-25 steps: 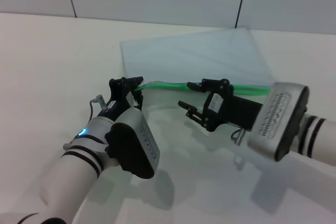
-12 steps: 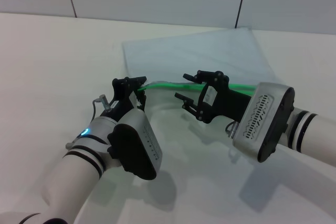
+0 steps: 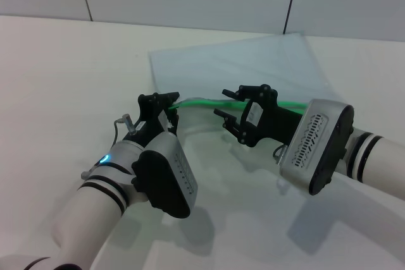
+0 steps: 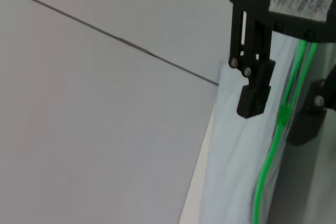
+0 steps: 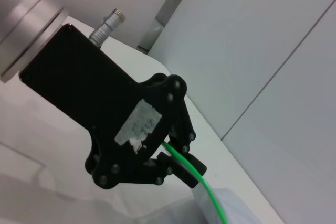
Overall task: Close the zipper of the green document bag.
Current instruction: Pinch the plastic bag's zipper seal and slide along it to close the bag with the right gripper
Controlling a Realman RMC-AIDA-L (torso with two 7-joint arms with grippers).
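Green document bag (image 3: 240,67) lies on the white table (image 3: 63,61), its far corners toward the wall, the zipper (image 3: 209,101) running along its raised near long edge.

My left gripper (image 3: 166,107) is pinched shut on the zipper's left end; the right wrist view shows the green strip running out from between those fingers.

My right gripper (image 3: 237,107) is spread wide, straddling the strip a little further along, touching nothing that I can see. A small green tab, likely the slider (image 4: 284,113), sits between its fingers in the left wrist view.

Judgement: bag is thin, light, floppy, slick plastic and will buckle if pushed. Best grip: the slider tab only, left end held taut.
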